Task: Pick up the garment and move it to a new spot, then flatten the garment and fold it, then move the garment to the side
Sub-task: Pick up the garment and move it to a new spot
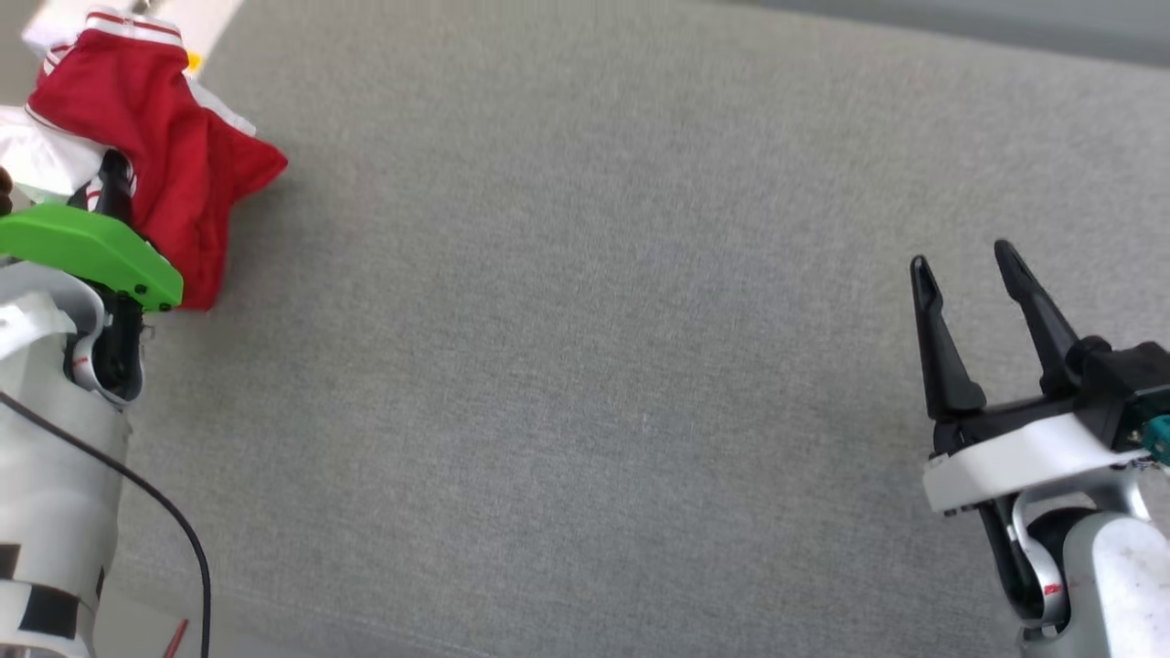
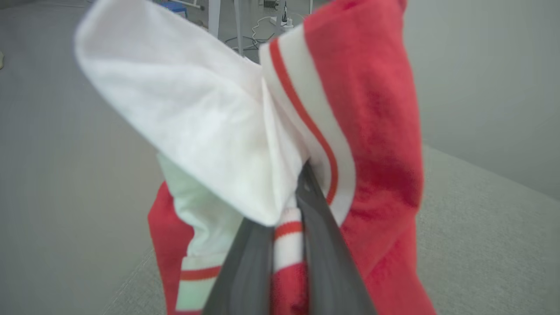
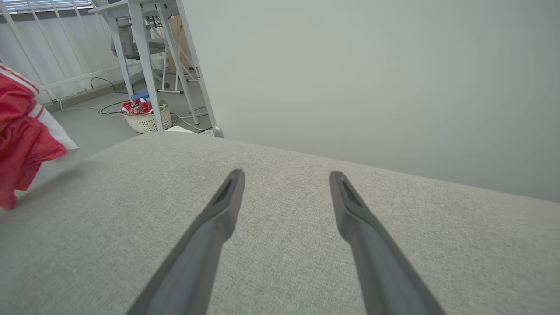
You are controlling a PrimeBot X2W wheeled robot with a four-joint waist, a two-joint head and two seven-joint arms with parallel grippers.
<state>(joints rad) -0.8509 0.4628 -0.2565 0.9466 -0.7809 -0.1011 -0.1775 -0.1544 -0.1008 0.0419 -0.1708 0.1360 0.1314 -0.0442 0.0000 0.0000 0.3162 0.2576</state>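
Over gray woven cushion (image 1: pixel 585 366): L claw (image 2: pixel 286 218) pinches bunched red garment (image 1: pixel 174 155); R claw (image 1: pixel 962 258) spread.

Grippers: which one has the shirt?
The left gripper, shut on the striped trim of the shirt. The right gripper stands open and empty above the grey surface.

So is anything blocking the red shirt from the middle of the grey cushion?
Nothing visible does. The left gripper pinches the garment at the far left; the grey cushion stretches bare to the open right gripper at the far right.
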